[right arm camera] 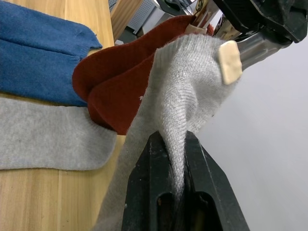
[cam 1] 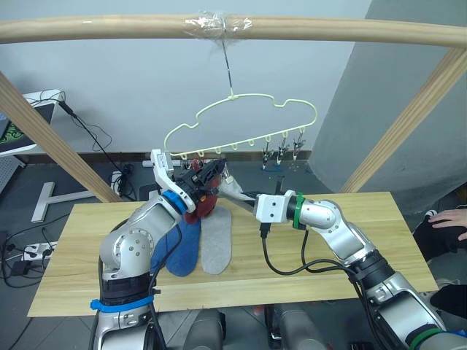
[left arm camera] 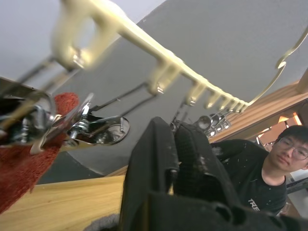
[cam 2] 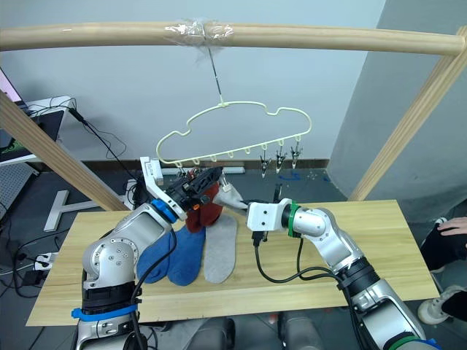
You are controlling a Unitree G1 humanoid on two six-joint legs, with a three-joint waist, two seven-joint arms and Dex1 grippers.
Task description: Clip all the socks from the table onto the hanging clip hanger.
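The pale wire clip hanger (cam 1: 241,109) hangs from the wooden bar. Two rust red socks (cam 1: 202,206) dangle at its left end, one held in a metal clip (left arm camera: 53,125). My left gripper (cam 1: 211,173) is raised beside them, its fingers closed on what looks like a neighbouring clip (right arm camera: 257,45). From the right, my right gripper (right arm camera: 175,139) is shut on a light grey sock (right arm camera: 187,91) and holds its end up at that clip. Two blue socks (cam 1: 182,248) and another grey sock (cam 1: 217,248) lie flat on the table (cam 1: 350,233).
Several unused clips (cam 1: 283,153) hang at the hanger's right end. Slanted wooden posts (cam 1: 51,138) (cam 1: 408,124) flank the table. A black cable (cam 1: 284,266) loops under my right wrist. A person's hand (cam 1: 449,217) rests beyond the table's right end.
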